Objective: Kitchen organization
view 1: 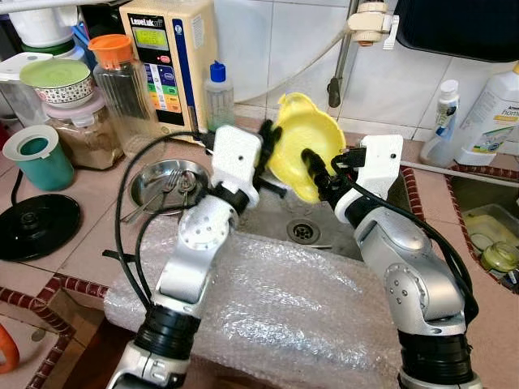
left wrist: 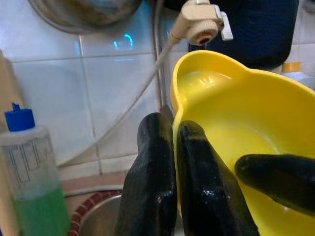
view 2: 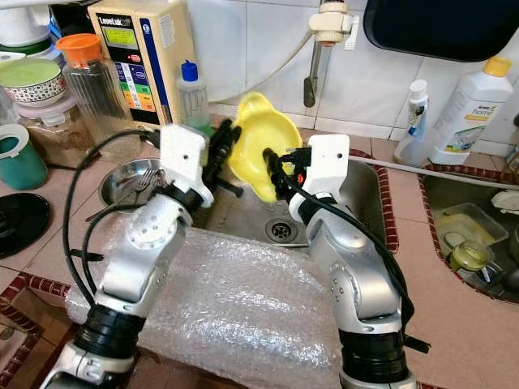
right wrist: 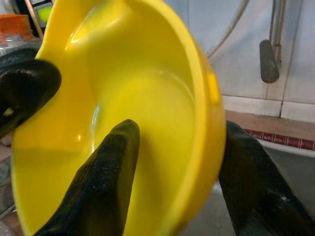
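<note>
We're at the sink [view 1: 381, 235], both arms raised over the basin; a sheet of bubble wrap [view 1: 268, 308] is draped over the near edge, below the forearms. The yellow bowl [view 1: 304, 154] is up on edge between the two sets of fingers, above the drain [view 1: 302, 231] and just in front of the tap [view 1: 345, 57].

Right gripper [right wrist: 177, 182] has the bowl: one finger inside the cavity, the other behind the outer wall, rim pinched between them. Left gripper [left wrist: 174, 182] is at the opposite rim, fingers narrow with the yellow edge seen between them at the tips; we can't tell for sure how firm that grip is.

Beyond the left fingers: the soap bottle [view 1: 217, 93] with green liquid and a blue cap, just beside the water unit [view 1: 166, 61]. A steel dish [view 1: 166, 185] holding cutlery sits on the counter [view 1: 73, 243] outboard of the left gripper.
</note>
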Robot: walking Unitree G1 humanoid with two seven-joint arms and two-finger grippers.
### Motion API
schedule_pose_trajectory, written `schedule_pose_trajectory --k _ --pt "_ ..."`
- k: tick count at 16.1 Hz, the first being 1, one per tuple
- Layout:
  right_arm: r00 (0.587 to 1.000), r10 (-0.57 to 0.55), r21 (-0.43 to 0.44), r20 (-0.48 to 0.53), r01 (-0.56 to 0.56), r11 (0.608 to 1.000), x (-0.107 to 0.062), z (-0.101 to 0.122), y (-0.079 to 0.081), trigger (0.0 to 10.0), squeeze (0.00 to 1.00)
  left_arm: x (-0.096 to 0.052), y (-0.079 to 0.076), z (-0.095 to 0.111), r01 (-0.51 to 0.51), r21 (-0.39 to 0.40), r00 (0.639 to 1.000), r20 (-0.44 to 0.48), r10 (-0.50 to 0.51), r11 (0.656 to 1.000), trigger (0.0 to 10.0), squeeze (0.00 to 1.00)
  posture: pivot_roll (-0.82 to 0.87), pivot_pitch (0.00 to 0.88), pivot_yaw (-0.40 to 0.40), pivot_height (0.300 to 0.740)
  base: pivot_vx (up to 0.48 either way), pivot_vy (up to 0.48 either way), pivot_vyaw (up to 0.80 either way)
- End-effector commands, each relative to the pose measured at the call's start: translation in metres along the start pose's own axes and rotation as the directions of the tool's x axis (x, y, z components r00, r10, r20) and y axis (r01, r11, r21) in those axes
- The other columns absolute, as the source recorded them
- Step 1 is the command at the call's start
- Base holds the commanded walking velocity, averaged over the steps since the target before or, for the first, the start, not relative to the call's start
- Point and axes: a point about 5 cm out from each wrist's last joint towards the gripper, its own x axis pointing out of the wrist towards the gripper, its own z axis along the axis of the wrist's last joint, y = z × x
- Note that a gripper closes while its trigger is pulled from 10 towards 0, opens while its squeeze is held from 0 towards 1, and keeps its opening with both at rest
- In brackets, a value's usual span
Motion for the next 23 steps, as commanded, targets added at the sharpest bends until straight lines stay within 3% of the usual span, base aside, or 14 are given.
schedule_pose_trajectory --k 1,12,13,14,20,23 --pt "0.999 -0.025 0.001 0.024 0.025 1.0 0.003 0.006 -0.004 0.0 0.0 0.001 -0.005 0.008 0.036 0.009 0.998 0.043 -0.036 0.999 0.0 0.0 0.01 0.0 0.023 0.74 0.0 0.0 0.0" --pt "0.994 -0.102 -0.002 0.027 0.102 0.995 0.006 0.007 -0.016 0.0 0.0 -0.002 -0.001 0.006 0.03 0.038 0.999 0.03 -0.031 0.999 0.0 0.0 0.01 0.0 0.019 0.74 0.0 0.0 0.0" --pt "0.992 -0.118 -0.005 0.031 0.119 0.993 0.006 0.008 -0.019 0.0 0.0 -0.003 -0.003 0.005 0.046 0.019 0.999 0.022 -0.046 0.999 5.8 0.67 0.01 0.0 0.015 0.74 0.0 0.0 0.0" --pt "0.99 -0.138 -0.016 0.036 0.139 0.99 0.007 0.009 -0.023 0.0 0.0 -0.005 -0.004 0.004 0.067 -0.007 0.998 0.017 -0.067 0.998 10.0 1.0 0.01 0.0 0.015 0.74 0.0 0.0 0.0" --pt "0.968 -0.246 -0.144 0.042 0.249 0.958 0.009 -0.002 -0.048 0.0 0.0 -0.018 -0.021 -0.005 0.238 -0.064 0.969 -0.047 -0.241 0.969 10.0 1.0 0.02 0.0 0.013 0.74 0.0 0.0 0.0" --pt "0.957 -0.291 -0.237 -0.008 0.281 0.93 0.014 -0.03 -0.068 0.0 0.0 -0.029 -0.028 -0.015 0.349 -0.1 0.924 -0.126 -0.36 0.932 10.0 1.0 0.03 0.0 0.015 0.74 0.0 0.0 0.0"
